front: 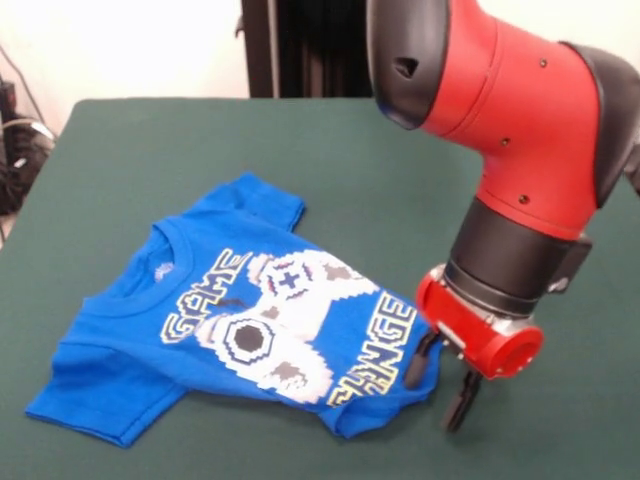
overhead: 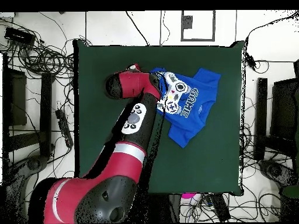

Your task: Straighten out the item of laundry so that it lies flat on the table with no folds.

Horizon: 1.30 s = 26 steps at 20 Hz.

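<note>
One blue T-shirt (front: 250, 320) lies print-up on your green table (front: 400, 180), its lower hem edge folded under beside the "CHANGER" lettering (front: 375, 350). Your gripper (front: 440, 385) hangs at that hem, two black fingers (front: 418, 362) parted, one touching the fabric edge, the other over bare felt, gripping nothing you can see.

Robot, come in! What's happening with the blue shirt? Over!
Tool open, at hem. Bright blue game-controller T-shirt rumpled, hem folded under, on dark green felt table. Nothing in the way.
</note>
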### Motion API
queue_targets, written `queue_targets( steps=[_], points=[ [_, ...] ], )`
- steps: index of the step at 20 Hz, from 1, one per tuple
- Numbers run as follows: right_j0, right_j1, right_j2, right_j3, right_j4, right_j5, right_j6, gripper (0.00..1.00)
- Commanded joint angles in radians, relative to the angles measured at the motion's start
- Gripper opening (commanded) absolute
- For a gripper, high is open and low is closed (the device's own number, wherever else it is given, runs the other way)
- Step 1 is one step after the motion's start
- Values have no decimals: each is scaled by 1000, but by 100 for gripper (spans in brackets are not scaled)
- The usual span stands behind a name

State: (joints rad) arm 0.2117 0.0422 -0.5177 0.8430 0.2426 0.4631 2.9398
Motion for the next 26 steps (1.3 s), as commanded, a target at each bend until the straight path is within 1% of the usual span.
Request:
queue_targets(
  steps=[1,5,9,13,15,18,21,22,23,26],
  points=[
    [14,-41,297,143,77,223,-23,100],
    [6,-64,321,162,66,311,-31,100],
    [11,-61,306,144,48,387,-13,100],
    [26,-42,261,125,6,327,12,100],
    [27,-32,247,114,-13,276,16,100],
    [45,-13,200,96,-38,201,48,100],
    [85,13,87,46,-75,197,106,100],
    [89,14,60,40,-88,193,109,100],
    [93,15,46,34,-92,198,110,100],
    [89,17,45,32,-90,194,103,100]
  ],
)
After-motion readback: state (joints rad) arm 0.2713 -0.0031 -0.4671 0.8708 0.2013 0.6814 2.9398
